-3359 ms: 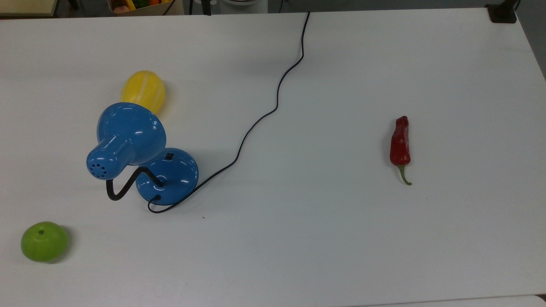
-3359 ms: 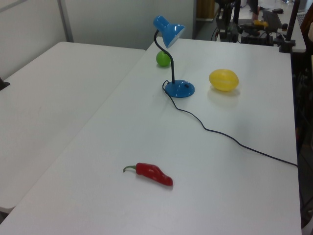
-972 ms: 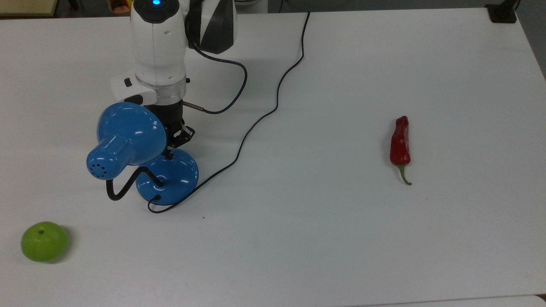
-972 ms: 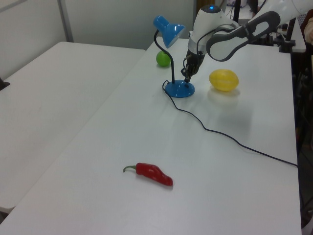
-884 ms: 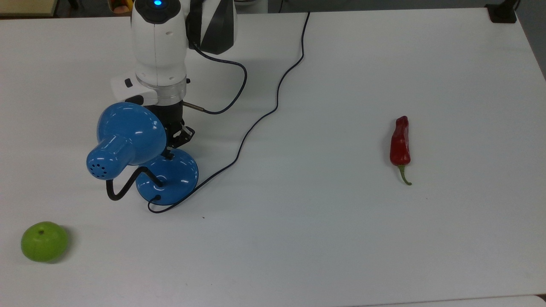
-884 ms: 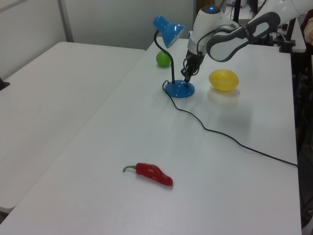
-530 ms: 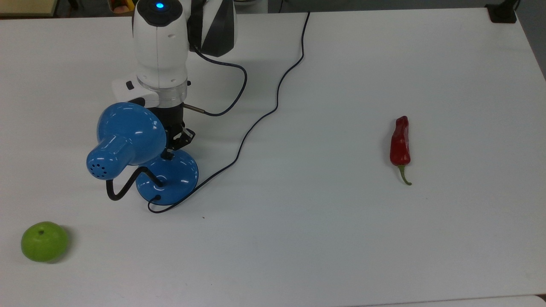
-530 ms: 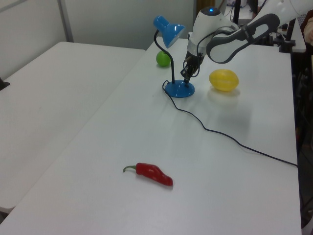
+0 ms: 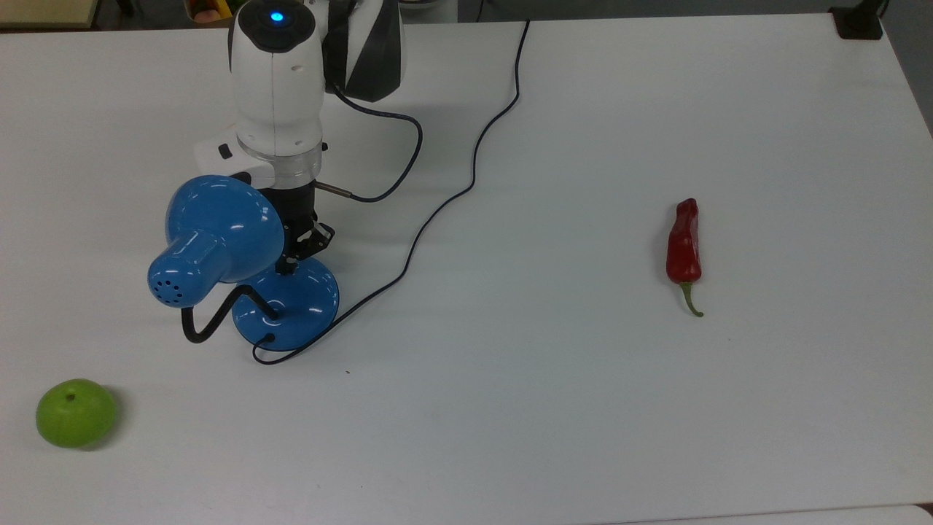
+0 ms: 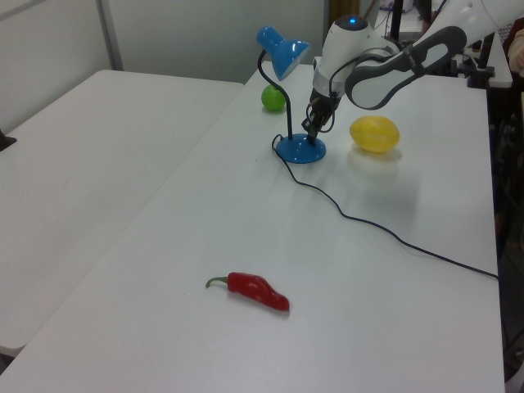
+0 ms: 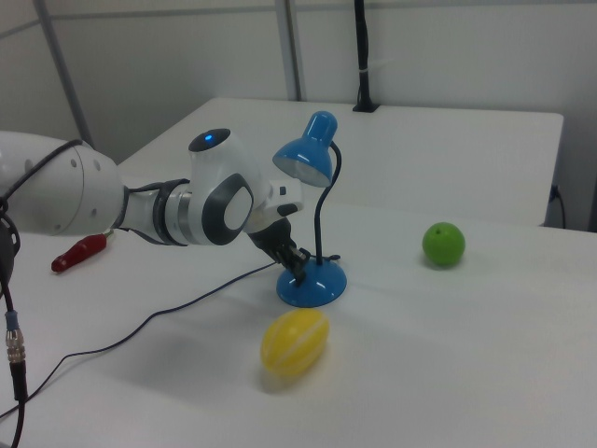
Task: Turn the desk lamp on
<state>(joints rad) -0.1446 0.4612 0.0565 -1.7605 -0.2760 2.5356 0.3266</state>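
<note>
Blue desk lamp point(image 9: 219, 240) with the gripper point(image 9: 286, 266), fingers drawn narrow, tipped onto its base point(image 9: 306, 299) to press the switch.

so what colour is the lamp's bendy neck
Black; the desk lamp's neck shows best in the right view.

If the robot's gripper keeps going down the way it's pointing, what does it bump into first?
Probably the lamp's blue base. The gripper points down at the base's near edge, right where the small black switch sits, and looks to be touching it or nearly so. Nothing else lies between them.
</note>
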